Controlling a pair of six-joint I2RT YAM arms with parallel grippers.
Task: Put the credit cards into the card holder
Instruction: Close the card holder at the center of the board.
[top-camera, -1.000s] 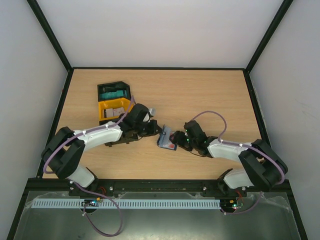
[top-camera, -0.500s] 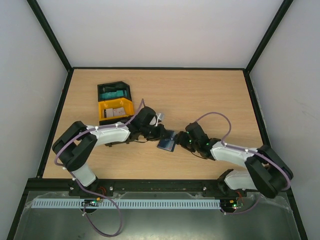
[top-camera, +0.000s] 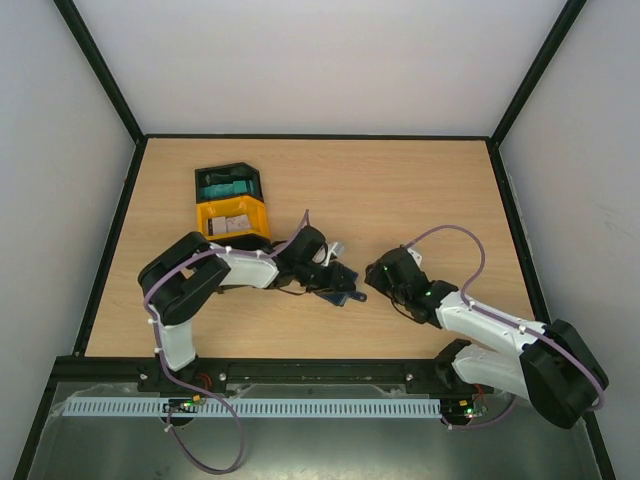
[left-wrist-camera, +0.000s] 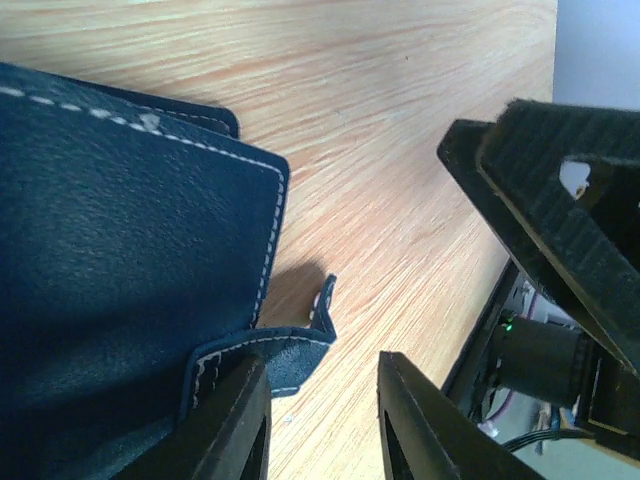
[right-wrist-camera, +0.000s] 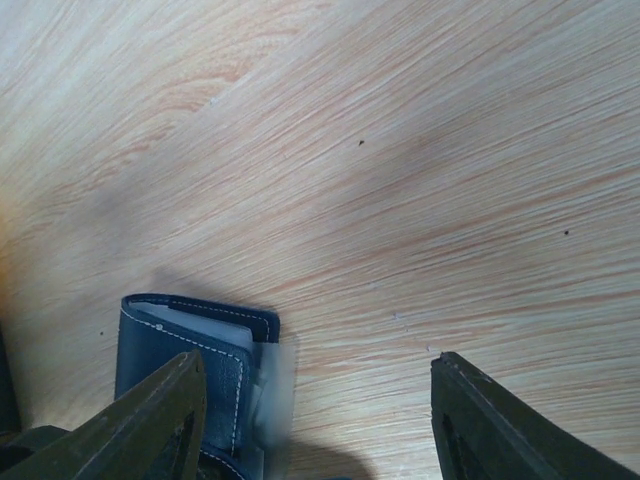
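Observation:
The navy card holder (left-wrist-camera: 120, 260) lies shut on the wooden table, its clasp tab (left-wrist-camera: 322, 318) curling up beside my left gripper (left-wrist-camera: 318, 400). The left jaws stand open with bare wood between them, one finger (left-wrist-camera: 235, 425) against the holder's edge. In the right wrist view the card holder (right-wrist-camera: 185, 365) sits at the lower left with a clear plastic sleeve (right-wrist-camera: 272, 395) sticking out of its side. My right gripper (right-wrist-camera: 318, 370) hangs open just right of it, holding nothing. From above, the card holder (top-camera: 343, 295) lies between left gripper (top-camera: 335, 278) and right gripper (top-camera: 378, 272).
A yellow tray (top-camera: 232, 222) with whitish cards in it stands at the back left, with a black tray (top-camera: 227, 183) right behind it. The right gripper's black body (left-wrist-camera: 545, 200) looms close on the right of the left wrist view.
The left gripper carried the card holder right and toward the near edge, laid it down and opened. The right gripper backed away to the right.

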